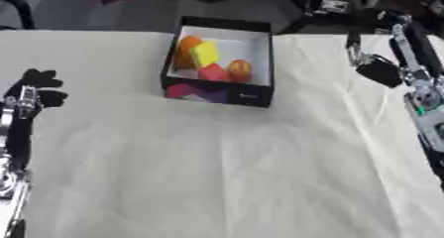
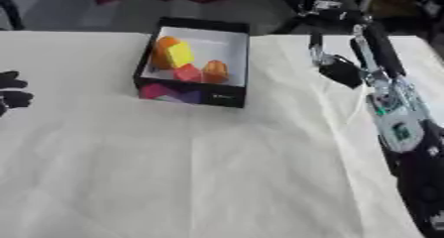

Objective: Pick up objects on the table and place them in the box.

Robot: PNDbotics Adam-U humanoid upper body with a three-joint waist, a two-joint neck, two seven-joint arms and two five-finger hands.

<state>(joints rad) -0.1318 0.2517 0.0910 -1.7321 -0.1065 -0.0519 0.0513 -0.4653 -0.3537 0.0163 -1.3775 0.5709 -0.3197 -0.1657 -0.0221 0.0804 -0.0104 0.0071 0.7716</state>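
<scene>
At about twelve o'clock on the white surface (image 1: 217,172) sits the black box (image 1: 218,94), and inside it lie an orange ball (image 1: 188,51), a yellow block (image 1: 205,54), a red block (image 1: 212,73) and an orange-red round thing (image 1: 239,70). The left hand (image 1: 34,89) rests at nine o'clock with its fingers spread and holding nothing. The right hand (image 2: 339,69) hangs at two o'clock, just beside the box, and its fingers are spread.
</scene>
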